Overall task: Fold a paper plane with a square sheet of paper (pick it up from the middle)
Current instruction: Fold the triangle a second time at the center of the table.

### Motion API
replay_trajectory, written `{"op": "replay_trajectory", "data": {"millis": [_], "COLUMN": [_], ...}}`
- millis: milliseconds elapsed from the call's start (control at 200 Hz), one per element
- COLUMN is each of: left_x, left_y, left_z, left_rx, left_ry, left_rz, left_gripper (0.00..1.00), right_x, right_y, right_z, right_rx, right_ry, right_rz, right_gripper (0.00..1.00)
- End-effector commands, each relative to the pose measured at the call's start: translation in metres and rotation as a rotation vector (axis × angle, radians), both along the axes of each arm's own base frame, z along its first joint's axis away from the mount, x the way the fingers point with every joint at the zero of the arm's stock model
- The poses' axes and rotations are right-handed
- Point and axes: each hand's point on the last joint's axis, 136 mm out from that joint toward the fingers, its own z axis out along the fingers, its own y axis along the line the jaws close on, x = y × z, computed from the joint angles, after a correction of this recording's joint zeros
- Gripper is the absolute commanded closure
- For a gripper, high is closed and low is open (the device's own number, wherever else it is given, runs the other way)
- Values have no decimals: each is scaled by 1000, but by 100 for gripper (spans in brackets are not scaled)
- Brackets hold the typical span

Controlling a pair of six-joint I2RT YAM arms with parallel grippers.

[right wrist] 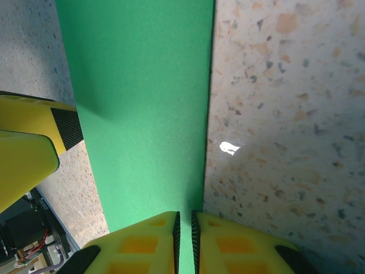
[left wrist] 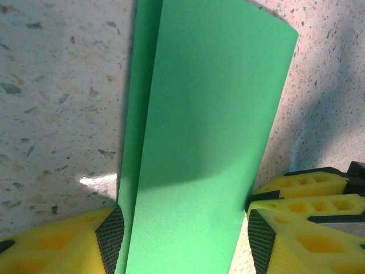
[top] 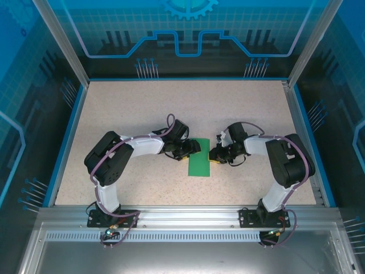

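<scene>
The square sheet of paper [top: 199, 164] is bright green and lies folded into a long rectangle at the middle of the table. In the left wrist view the sheet [left wrist: 211, 114] shows two layers, the upper one slightly offset. My left gripper [left wrist: 185, 242] is open, a finger on each side of the strip. My right gripper [right wrist: 184, 240] is shut on the sheet's [right wrist: 142, 85] long edge, green showing between its pads. From above, the left gripper [top: 193, 148] and right gripper [top: 215, 154] face each other across the paper. A paper plane is out of view.
The speckled beige table [top: 125, 103] has a raised blue rim [top: 64, 142] on the left, far and right sides. An aluminium rail [top: 182, 214] with both arm bases runs along the near edge. Open tabletop surrounds the paper.
</scene>
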Motion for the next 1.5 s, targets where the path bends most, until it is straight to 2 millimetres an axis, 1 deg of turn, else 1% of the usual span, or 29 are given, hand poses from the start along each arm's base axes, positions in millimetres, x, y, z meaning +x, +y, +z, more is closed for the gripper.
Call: {"op": "replay_trajectory", "data": {"millis": [0,260,520,650,835,1030,1180,1326,1441,1491], "left_x": [-4,-2,-3,-3,-5,-3,-2,-1,0,0], "left_y": [-6,-11,-5,-4,-3,-11,-9,-10,-12,-12], "left_z": [-6,5,13,19,21,22,19,19,19,19], "left_rx": [-20,-51,-36,-40,-30,-73,-64,-86,-108,-109], "left_ry": [12,-9,-27,-36,-34,-31,-22,-18,-11,-9], "left_rz": [-35,-44,-33,-32,-34,-41,-29,-13,-11,-11], "left_gripper": [37,38,39,42,47,51,55,60,64,68], "right_x": [-12,-12,-10,-10,-9,-7,-3,-1,-8,-11], "right_y": [-10,-10,-10,-10,-9,-7,-3,-4,-7,-8], "right_z": [-19,-19,-17,-16,-16,-12,3,27,39,43], "right_rx": [-48,-45,-46,-45,-43,-28,1,-2,-71,-113], "right_ry": [67,70,63,63,62,55,11,-70,-139,-180], "right_rz": [-5,-7,-8,-8,-8,-7,-2,8,33,48], "right_gripper": [84,84,84,84,84,84,82,77,70,68]}}
